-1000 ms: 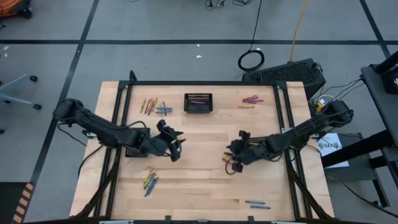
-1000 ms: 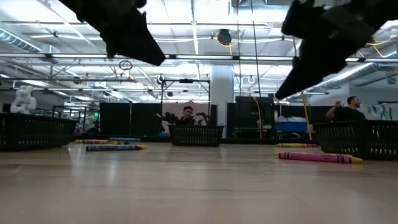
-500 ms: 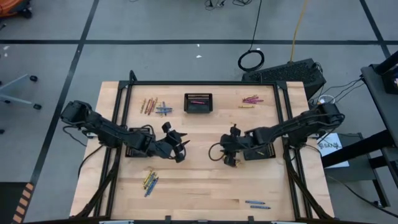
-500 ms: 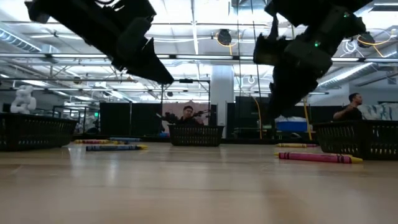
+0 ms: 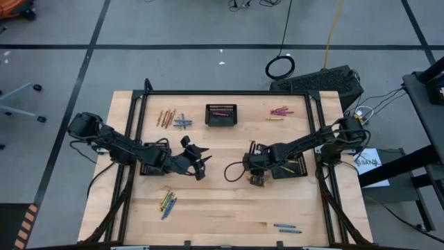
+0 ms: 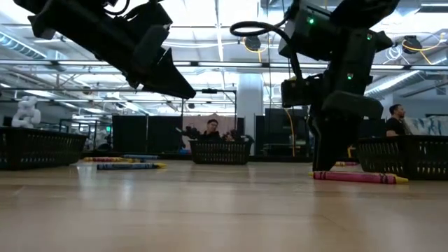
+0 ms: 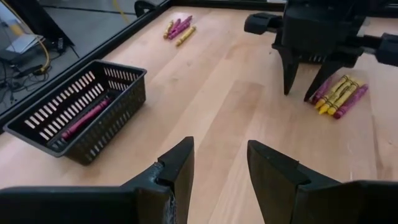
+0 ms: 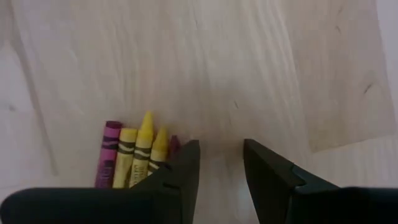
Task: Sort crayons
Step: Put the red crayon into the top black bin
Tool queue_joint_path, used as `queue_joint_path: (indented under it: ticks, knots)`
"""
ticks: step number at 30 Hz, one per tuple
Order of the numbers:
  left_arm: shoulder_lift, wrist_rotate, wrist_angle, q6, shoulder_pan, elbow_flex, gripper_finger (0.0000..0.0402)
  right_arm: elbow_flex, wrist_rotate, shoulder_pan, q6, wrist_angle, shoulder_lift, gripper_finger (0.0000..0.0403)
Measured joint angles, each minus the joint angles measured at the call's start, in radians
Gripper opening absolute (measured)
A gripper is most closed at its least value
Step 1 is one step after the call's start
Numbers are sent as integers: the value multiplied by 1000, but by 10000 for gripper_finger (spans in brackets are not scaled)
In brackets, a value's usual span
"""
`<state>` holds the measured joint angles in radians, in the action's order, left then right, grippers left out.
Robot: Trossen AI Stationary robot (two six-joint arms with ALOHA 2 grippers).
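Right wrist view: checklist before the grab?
1. Right gripper open and empty: ok.
2. Crayons between its fingers: not ok, the bunch lies beside one finger.
3. One crayon standing apart to pick: not ok, pink and yellow ones lie packed side by side.
4. Left gripper out of the way: ok, open, well apart.
5. Basket has room: ok, one pink crayon inside.

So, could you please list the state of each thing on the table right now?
Left gripper: open, empty, above the table.
Right gripper: open, empty, pointing down beside a pile of crayons.
Basket: upright, one pink crayon lying inside.
Other crayons: lying flat in loose clusters.
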<state>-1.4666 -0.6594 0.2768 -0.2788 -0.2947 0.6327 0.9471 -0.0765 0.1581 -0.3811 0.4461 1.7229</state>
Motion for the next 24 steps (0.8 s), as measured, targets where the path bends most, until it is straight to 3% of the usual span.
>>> queue_joint_path:
  ticks: [5,15,24]
  knots:
    - [0,0,-1,1,0,0,148,0,-1,0,4,1,-6,114]
    - [0,0,0,7,1,1,148,-4,3,0,19,60,-157,114]
    - [0,0,-1,4,1,1,148,-4,41,1,40,120,-86,114]
